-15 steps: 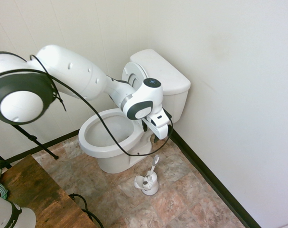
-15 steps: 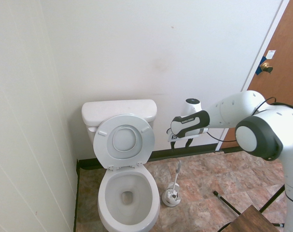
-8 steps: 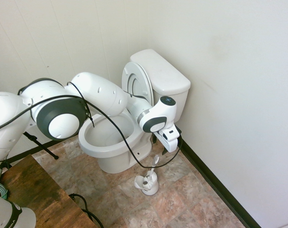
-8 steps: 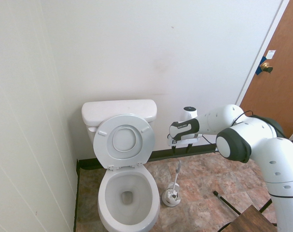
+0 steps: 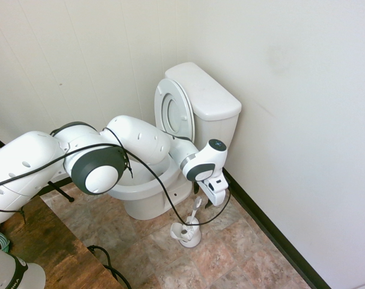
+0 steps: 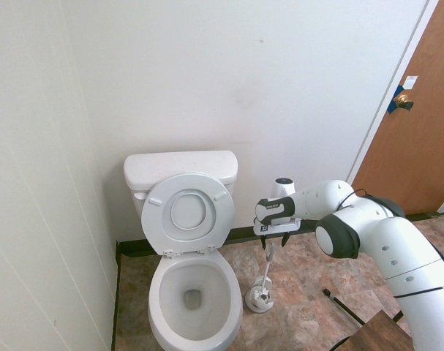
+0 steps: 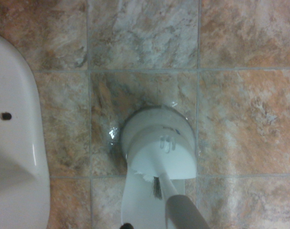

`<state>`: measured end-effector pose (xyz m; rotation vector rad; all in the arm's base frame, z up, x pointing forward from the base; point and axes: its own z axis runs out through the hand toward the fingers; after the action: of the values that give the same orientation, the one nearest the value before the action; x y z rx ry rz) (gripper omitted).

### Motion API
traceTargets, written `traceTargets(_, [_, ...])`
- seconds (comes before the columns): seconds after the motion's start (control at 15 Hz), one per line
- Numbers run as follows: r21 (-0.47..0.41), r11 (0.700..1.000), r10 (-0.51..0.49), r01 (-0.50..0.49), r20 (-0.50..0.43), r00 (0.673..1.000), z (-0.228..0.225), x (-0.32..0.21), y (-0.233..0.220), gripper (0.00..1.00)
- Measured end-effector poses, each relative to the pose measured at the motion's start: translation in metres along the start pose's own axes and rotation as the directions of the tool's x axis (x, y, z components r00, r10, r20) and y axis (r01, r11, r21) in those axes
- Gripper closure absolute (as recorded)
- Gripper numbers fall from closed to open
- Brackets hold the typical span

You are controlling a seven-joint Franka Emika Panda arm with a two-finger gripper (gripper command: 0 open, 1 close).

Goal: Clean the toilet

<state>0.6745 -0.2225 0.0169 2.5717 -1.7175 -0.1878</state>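
Observation:
The white toilet (image 5: 204,99) stands in the corner, its seat and lid (image 6: 187,212) raised against the tank, and the bowl (image 6: 194,292) is open. My arm hides part of the bowl in the first exterior view. A white toilet brush (image 6: 268,265) stands in its small white holder (image 6: 260,298) on the floor beside the bowl. My gripper (image 6: 274,241) hangs open, fingers pointing down, just above the top of the brush handle (image 5: 196,208). The wrist view looks straight down on the holder (image 7: 159,148) and the handle (image 7: 183,214), with the toilet base (image 7: 16,143) beside them.
The floor is brown stone tile (image 7: 240,119). A black baseboard (image 5: 272,232) runs along the wall close behind the brush. A wooden table corner (image 5: 44,247) sits near the arm's base. A brown door (image 6: 419,124) is at the far side.
The arm has swung down and forward. The gripper has dropped from beside the tank to just above the brush handle, and it has stayed open.

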Motion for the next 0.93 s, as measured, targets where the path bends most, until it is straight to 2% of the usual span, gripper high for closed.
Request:
traceTargets(0.47, [0.003, 1.0, -0.001, 0.001, 0.017, 1.0, 0.012, -0.001, -0.001, 0.0])
traceTargets(0.53, [0.004, 1.0, -0.003, 0.003, 0.018, 1.0, 0.012, -0.001, -0.001, 1.0])
traceTargets(0.93, [0.008, 1.0, -0.016, 0.016, 0.03, 0.999, 0.014, -0.007, -0.004, 1.0])
